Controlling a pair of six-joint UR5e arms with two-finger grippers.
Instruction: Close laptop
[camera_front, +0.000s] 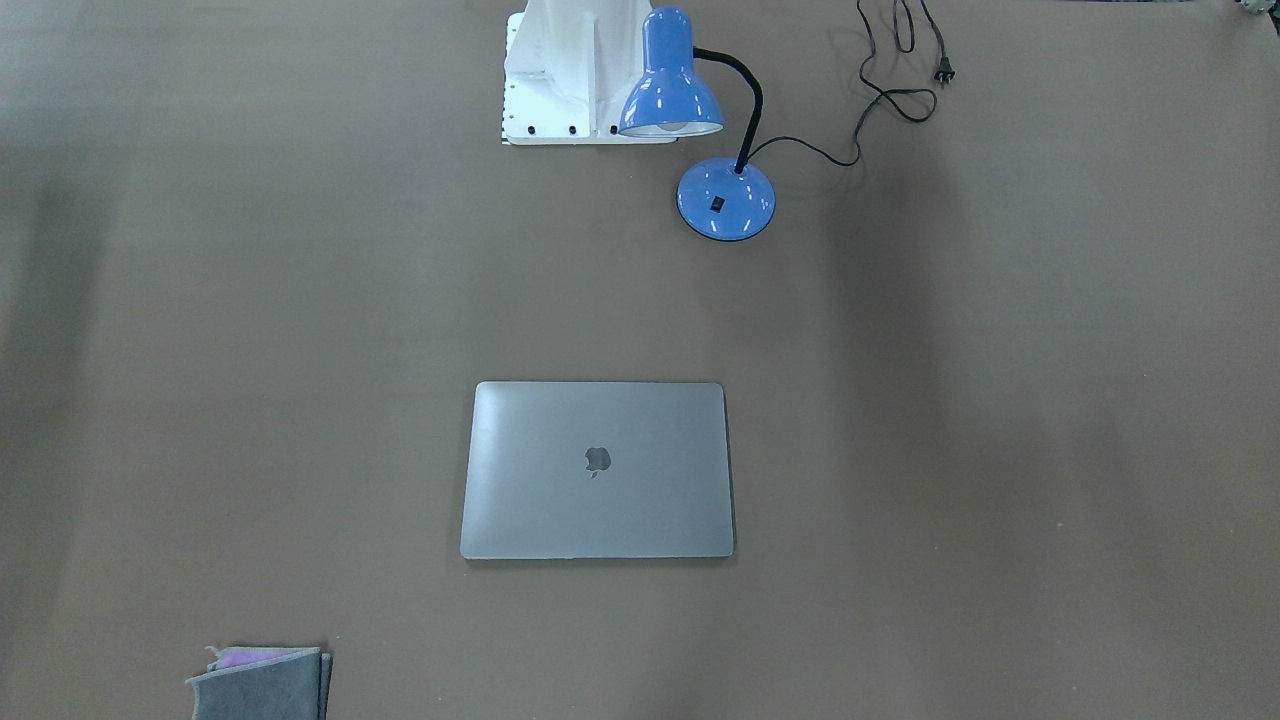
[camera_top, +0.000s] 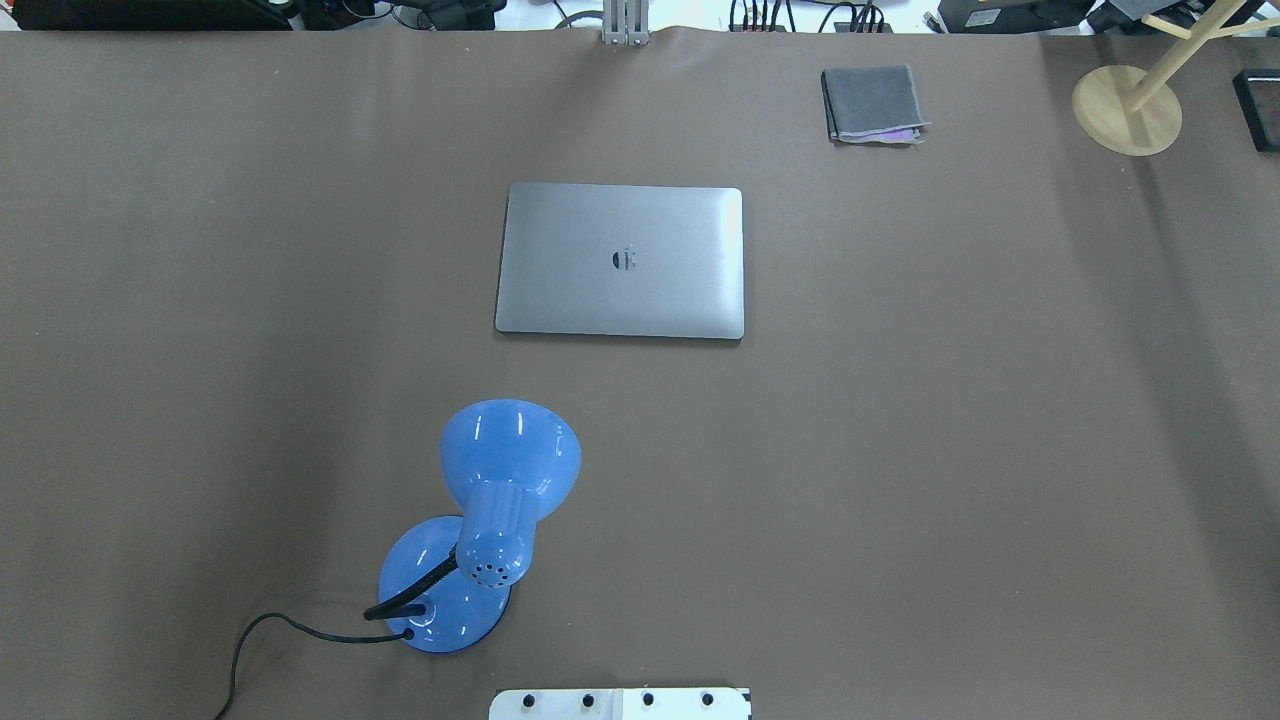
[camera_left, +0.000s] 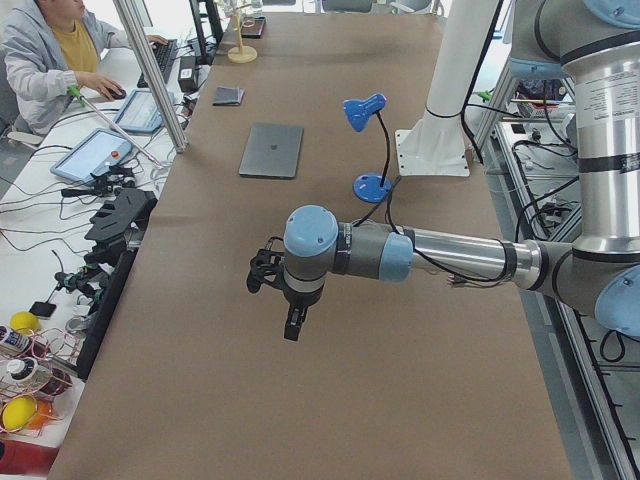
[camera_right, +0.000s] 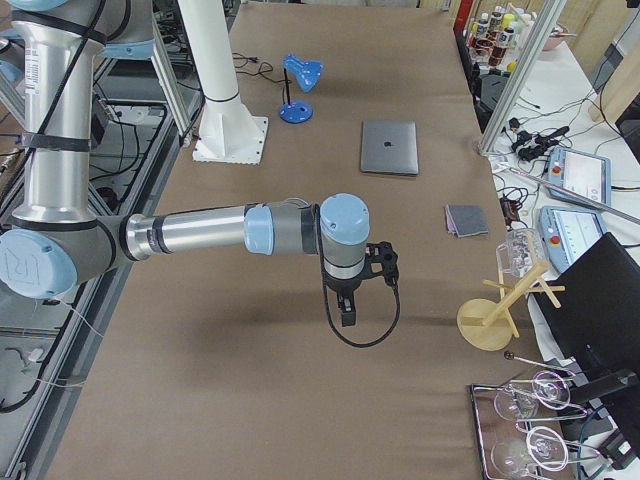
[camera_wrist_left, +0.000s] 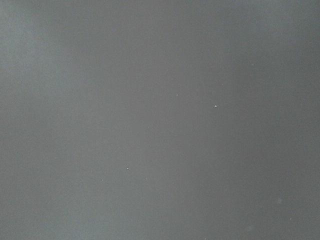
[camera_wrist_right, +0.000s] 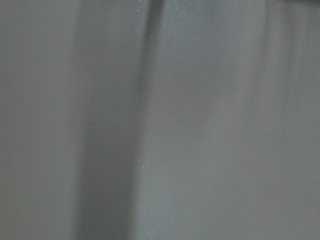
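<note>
Left gripper (camera_left: 291, 325) and right gripper (camera_right: 346, 312) hang over the brown surface (camera_top: 950, 450) at its opposite ends; both hold nothing, though you cannot tell from these side views how wide either stands. Your laptop (camera_top: 620, 260) lies with its lid down mid-surface, well apart from both, with a blue lamp (camera_top: 505, 480) nearer the robot and a folded grey cloth (camera_top: 873, 103) beyond, to the right.

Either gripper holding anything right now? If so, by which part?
Nothing is held. The left gripper and right gripper hang over the table with nothing in them; the laptop lies shut, far from both.
</note>
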